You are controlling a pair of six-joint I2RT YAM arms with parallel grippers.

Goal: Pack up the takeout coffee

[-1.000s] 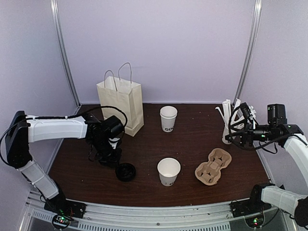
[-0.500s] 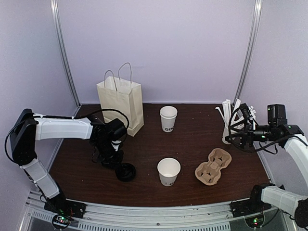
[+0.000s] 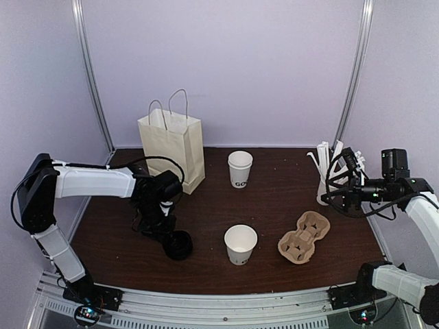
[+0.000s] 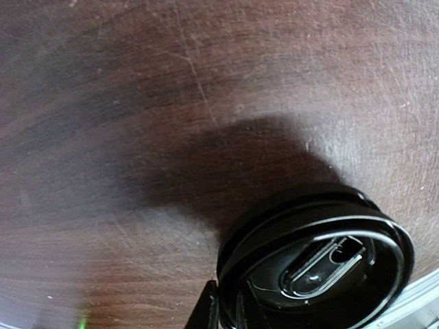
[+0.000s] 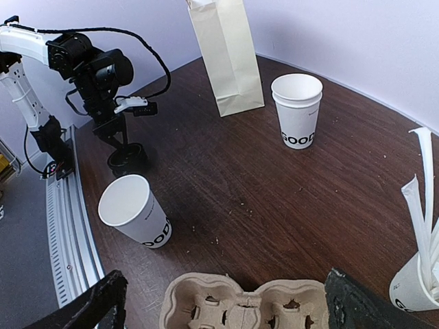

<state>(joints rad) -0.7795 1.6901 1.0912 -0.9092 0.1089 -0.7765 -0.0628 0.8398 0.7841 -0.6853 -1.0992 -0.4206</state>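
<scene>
Two white lidless paper cups with dark lettering stand on the brown table: one at the back middle (image 3: 240,168) (image 5: 296,110), one at the front middle (image 3: 240,244) (image 5: 134,210). A stack of round black lids (image 3: 180,245) (image 4: 322,260) (image 5: 127,159) lies at the front left. My left gripper (image 3: 167,234) points down at the stack's left rim. One fingertip (image 4: 206,312) touches the outside of the rim and the other is hidden. My right gripper (image 3: 343,195) (image 5: 230,308) is open and empty, held above the right side.
A cream paper bag with handles (image 3: 173,145) (image 5: 225,55) stands at the back left. A brown pulp carrier (image 3: 304,237) (image 5: 240,305) lies at the front right. A white cup full of long white sticks (image 3: 324,171) (image 5: 415,288) stands at the far right.
My left gripper has moved down and to the right, onto the black lid stack. The stack, the cups and the right arm have not moved.
</scene>
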